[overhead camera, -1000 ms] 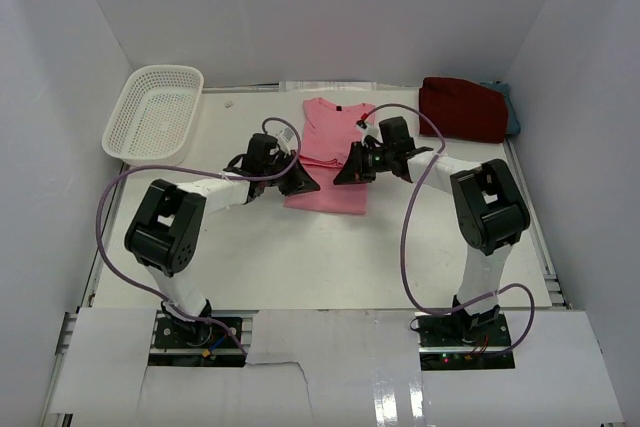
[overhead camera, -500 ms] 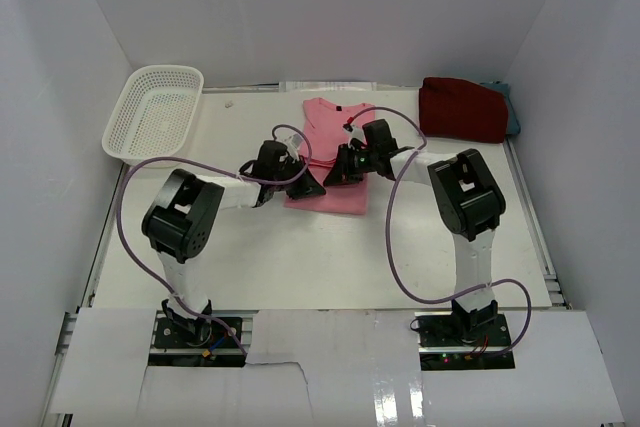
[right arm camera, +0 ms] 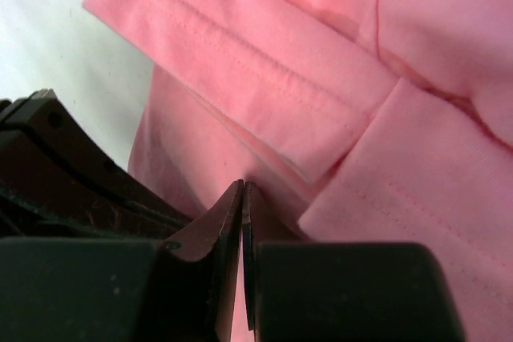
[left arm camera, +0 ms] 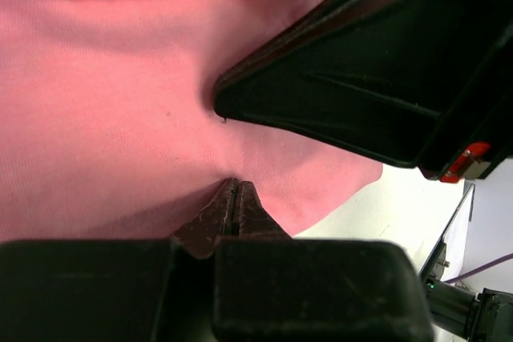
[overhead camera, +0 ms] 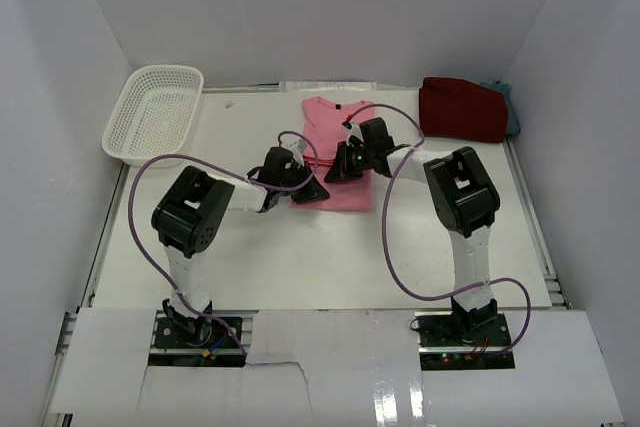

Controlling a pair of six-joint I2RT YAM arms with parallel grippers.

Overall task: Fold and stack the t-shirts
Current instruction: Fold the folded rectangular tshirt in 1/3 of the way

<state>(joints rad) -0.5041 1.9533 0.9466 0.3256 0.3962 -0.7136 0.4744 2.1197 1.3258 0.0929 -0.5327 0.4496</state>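
One camera sits high up behind the arms and looks down on the whole desk [overhead camera: 300,247]. A small camera rides on each wrist and looks along the left pincer [left arm camera: 234,186] and the right pincer [right arm camera: 242,190], very close to the pink t-shirt [overhead camera: 325,119]. All three views show that shirt.

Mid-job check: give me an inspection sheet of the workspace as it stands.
Surface: white table.
Job's things: pink t-shirt partly folded, centre back; dark red t-shirt folded, back right, teal-grey t-shirt showing at its right edge.
Clutter: white basket back left; small white scrap beside it.
Grippers: left gripper and right gripper both with jaws shut on the pink t-shirt.
Cables: purple cables loop from both arms, upper loops above the pink t-shirt.
Surroundings: white walls on three sides.
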